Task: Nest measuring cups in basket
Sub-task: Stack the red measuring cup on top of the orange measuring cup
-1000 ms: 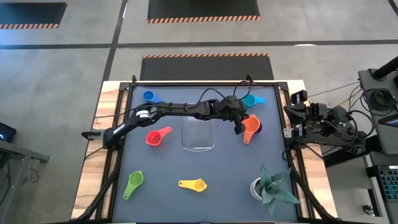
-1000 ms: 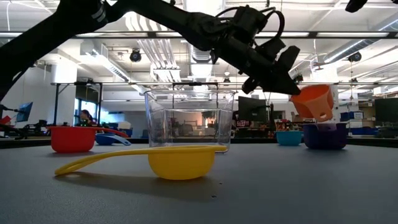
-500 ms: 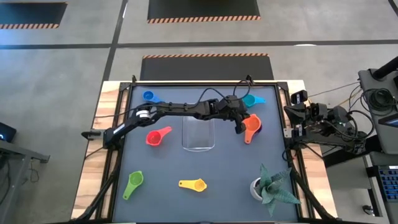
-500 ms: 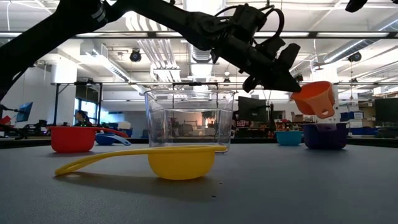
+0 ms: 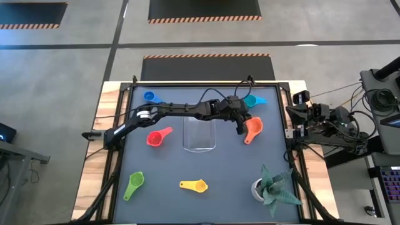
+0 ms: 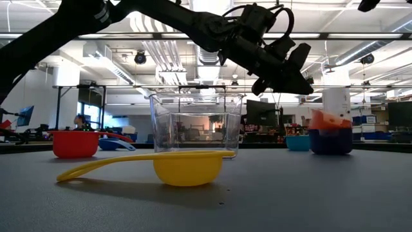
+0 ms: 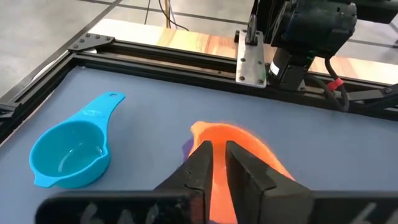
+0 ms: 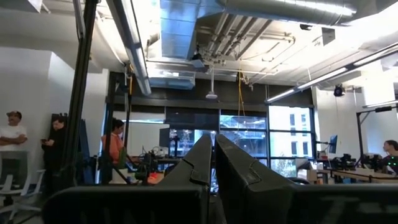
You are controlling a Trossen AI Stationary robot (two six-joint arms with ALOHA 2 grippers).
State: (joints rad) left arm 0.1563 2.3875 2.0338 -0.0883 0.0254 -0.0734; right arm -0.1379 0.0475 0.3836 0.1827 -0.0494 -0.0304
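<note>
The left gripper point(image 5: 240, 128) stands released above the orange cup point(image 5: 252, 128), which sits inside the purple cup point(image 6: 331, 141) right of the basket point(image 5: 199, 134). Retract straight upward to avoid snagging the handle

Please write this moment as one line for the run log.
left gripper: above orange cup | orange cup: in purple cup | basket: empty | right gripper: parked off table, shut

Grey concrete floor point(image 5: 62, 69) carries black mats with orange-striped edges point(image 5: 204, 10). Exposed silver ceiling ducts point(image 8: 273, 7) run above tall dark windows point(image 8: 242, 140).
</note>
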